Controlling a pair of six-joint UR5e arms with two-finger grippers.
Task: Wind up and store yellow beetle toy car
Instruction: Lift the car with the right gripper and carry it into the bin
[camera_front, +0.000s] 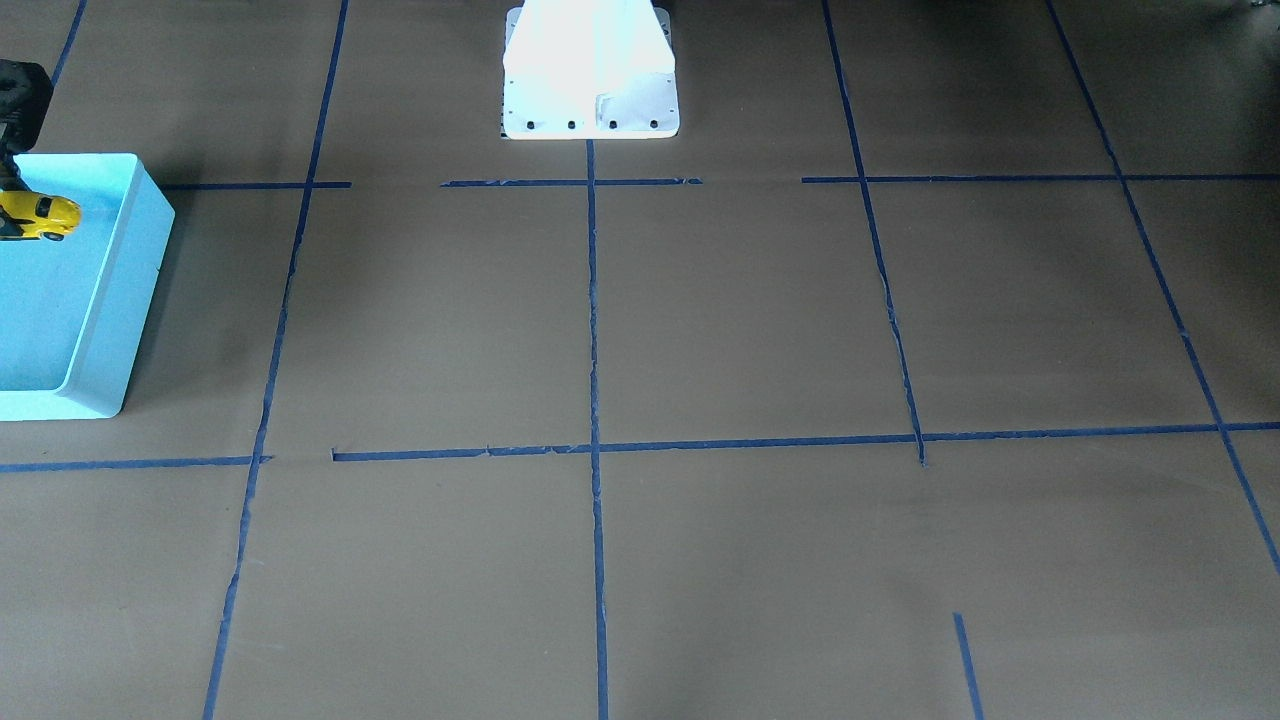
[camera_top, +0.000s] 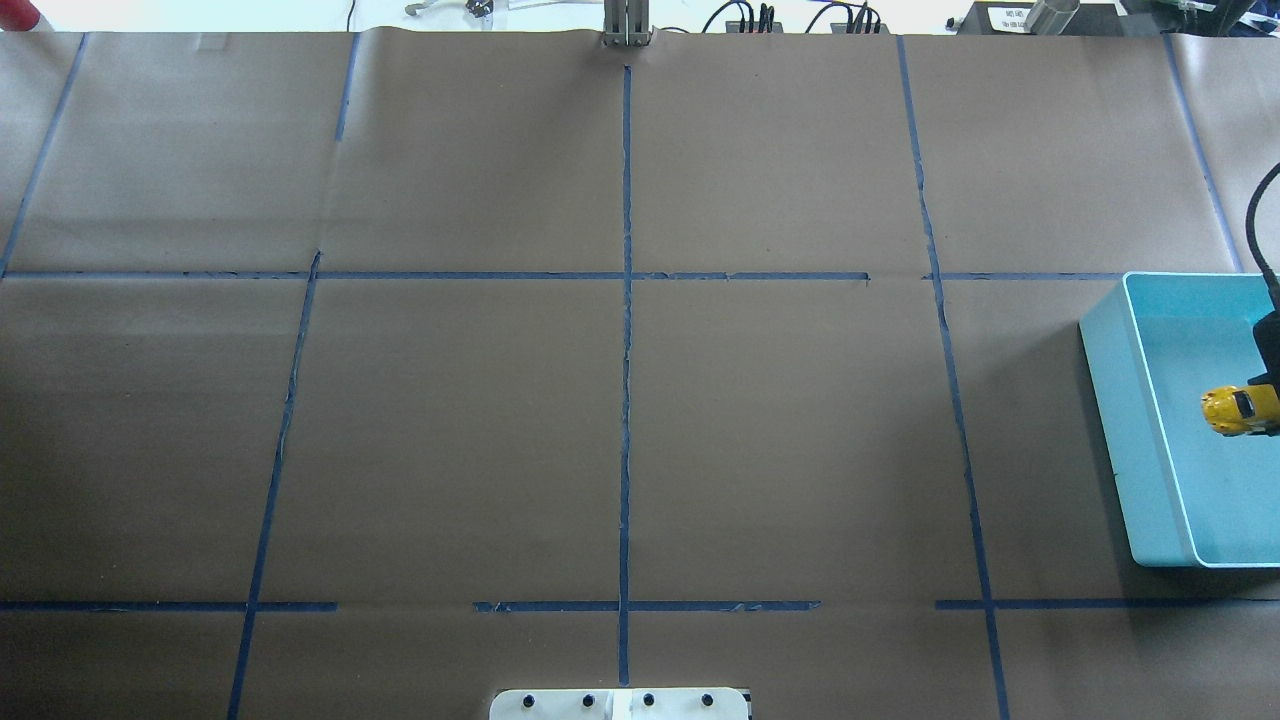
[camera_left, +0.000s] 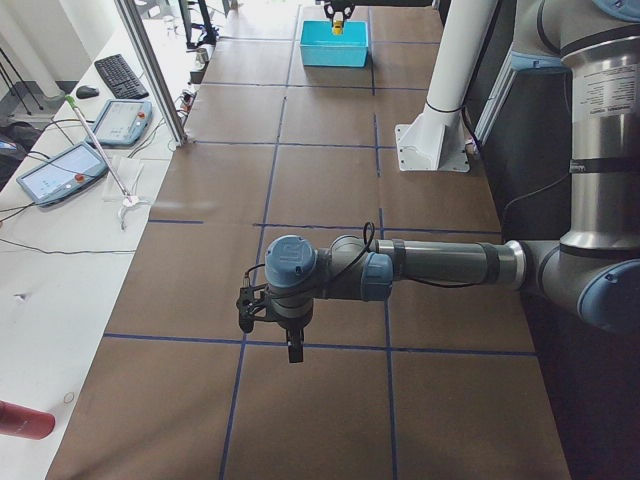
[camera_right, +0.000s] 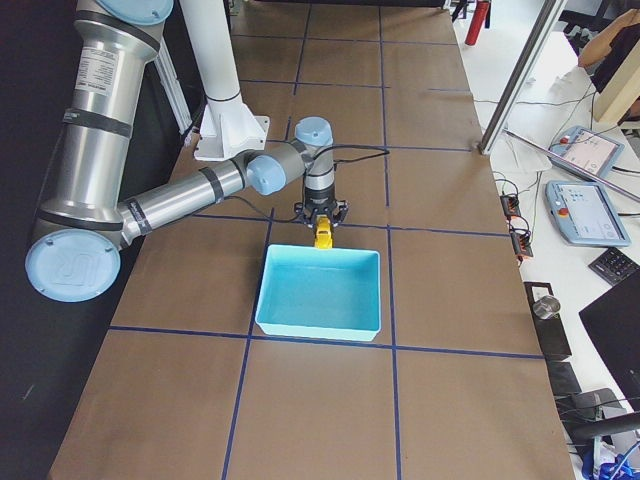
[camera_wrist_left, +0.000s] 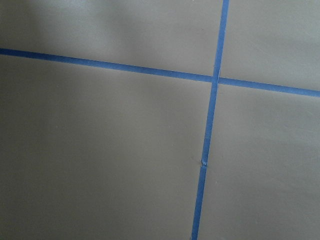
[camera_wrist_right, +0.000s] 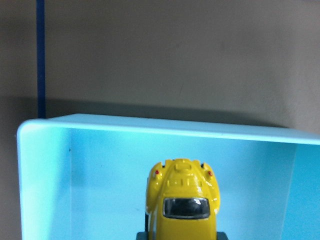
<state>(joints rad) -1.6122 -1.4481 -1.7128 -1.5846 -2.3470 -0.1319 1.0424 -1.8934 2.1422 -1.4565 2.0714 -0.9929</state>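
Note:
The yellow beetle toy car hangs in my right gripper, which is shut on it above the turquoise bin. In the overhead view the car sits over the bin at the right edge. The right wrist view shows the car's rear just inside the bin's rim. My left gripper hovers over bare paper at the table's other end. It shows only in the exterior left view, so I cannot tell whether it is open or shut.
Brown paper with blue tape lines covers the table. The white robot base stands at the robot's edge. Tablets and a keyboard lie on a side desk beyond the operators' edge.

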